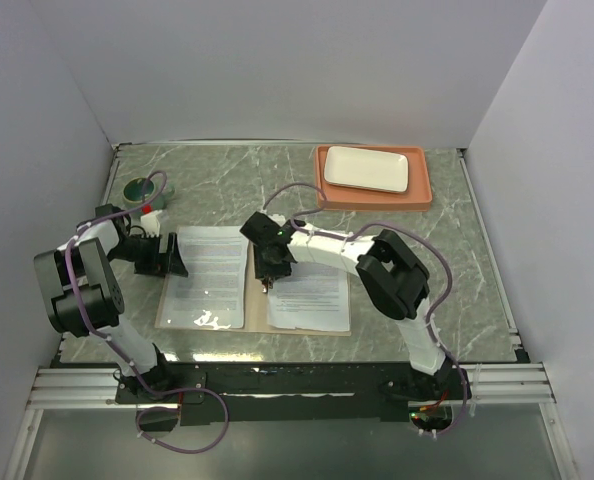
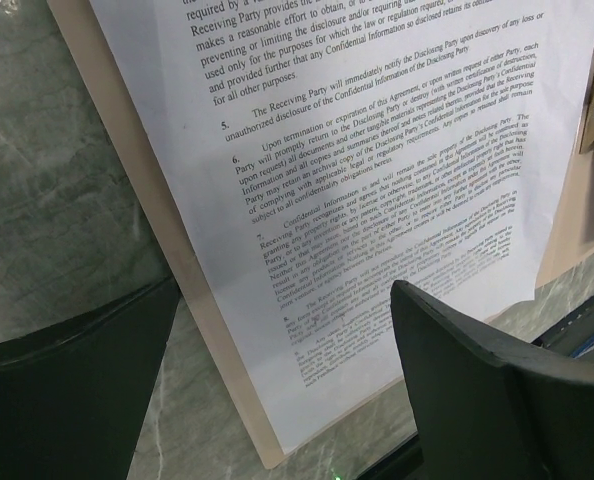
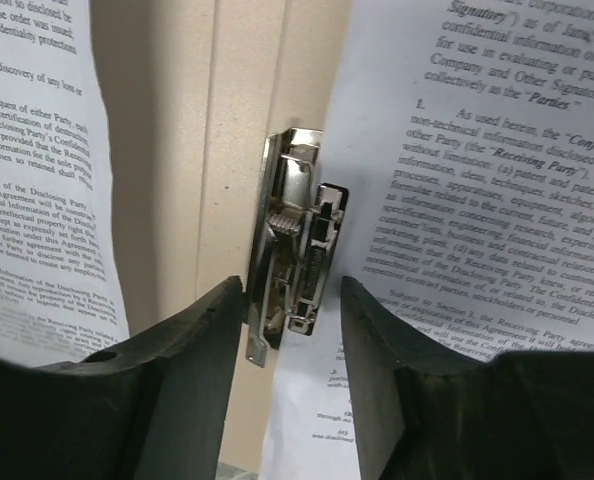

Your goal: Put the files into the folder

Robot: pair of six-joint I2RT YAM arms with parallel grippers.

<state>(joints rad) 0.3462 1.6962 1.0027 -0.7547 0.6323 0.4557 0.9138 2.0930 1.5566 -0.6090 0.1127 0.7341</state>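
The tan folder [image 1: 256, 300] lies open and flat on the marble table. A printed sheet [image 1: 209, 272] with glare at its near end lies on the left half, and a second sheet [image 1: 312, 292] on the right half. My left gripper [image 1: 173, 256] is open at the folder's left edge; in the left wrist view its gripper [image 2: 287, 400] straddles the sheet [image 2: 377, 170] and the folder edge [image 2: 192, 300]. My right gripper [image 1: 267, 272] is partly open and closing over the crease; in the right wrist view [image 3: 292, 310] its jaws stand either side of a metal clip [image 3: 295, 235], holding nothing.
A salmon-orange tray [image 1: 423, 192] holding a white plate [image 1: 367, 168] stands at the back right. A round grey-green object [image 1: 142, 188] and a small red item [image 1: 147, 210] sit at the back left, close to the left arm. White walls enclose the table.
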